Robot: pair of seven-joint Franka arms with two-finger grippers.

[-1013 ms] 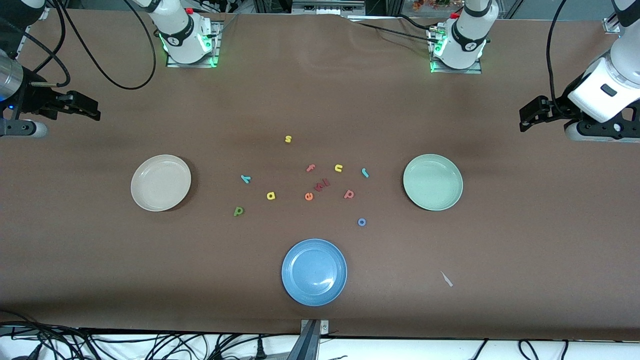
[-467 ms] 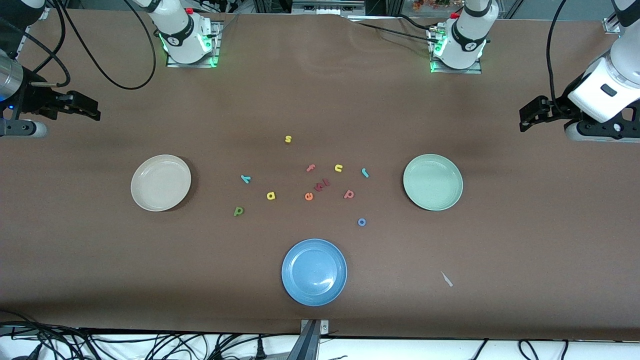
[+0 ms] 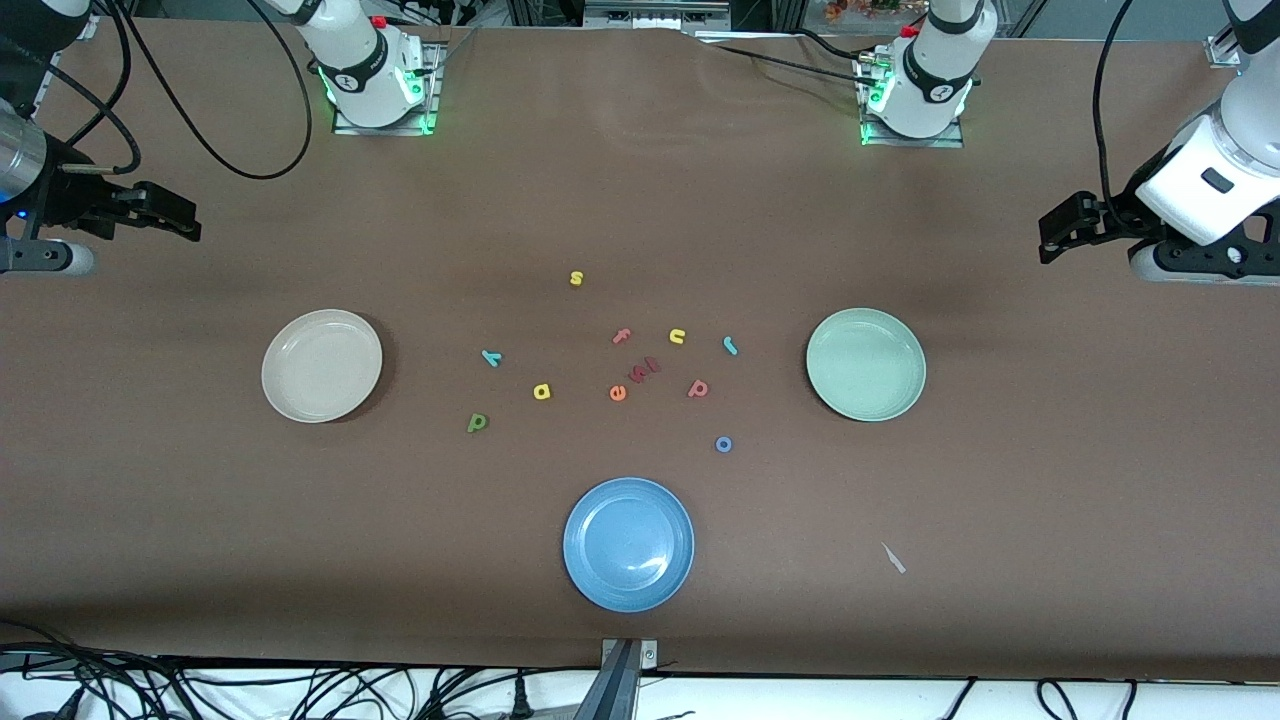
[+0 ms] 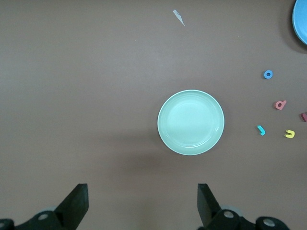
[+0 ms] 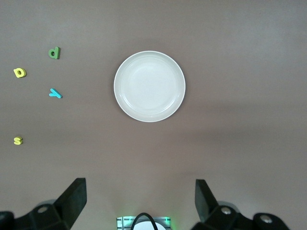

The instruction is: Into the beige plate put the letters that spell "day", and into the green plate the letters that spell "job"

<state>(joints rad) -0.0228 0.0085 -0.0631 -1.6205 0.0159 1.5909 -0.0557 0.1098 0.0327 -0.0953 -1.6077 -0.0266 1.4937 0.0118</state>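
Eleven loose foam letters [image 3: 618, 392], no other readable writing

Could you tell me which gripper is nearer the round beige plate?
Right. The right gripper waits open nearest the round beige plate; the left gripper waits open by the pale green plate.

k [image 3: 645, 368] touches e [image 3: 618, 393]; other letters well apart, open above

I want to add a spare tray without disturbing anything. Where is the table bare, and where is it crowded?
Bare cloth lies between the robot bases and the yellow s, and nearer the camera than the beige plate and the green plate, either side of the blue plate. A paper scrap marks one corner. Crowded: the foam letters around the orange e, between the plates.
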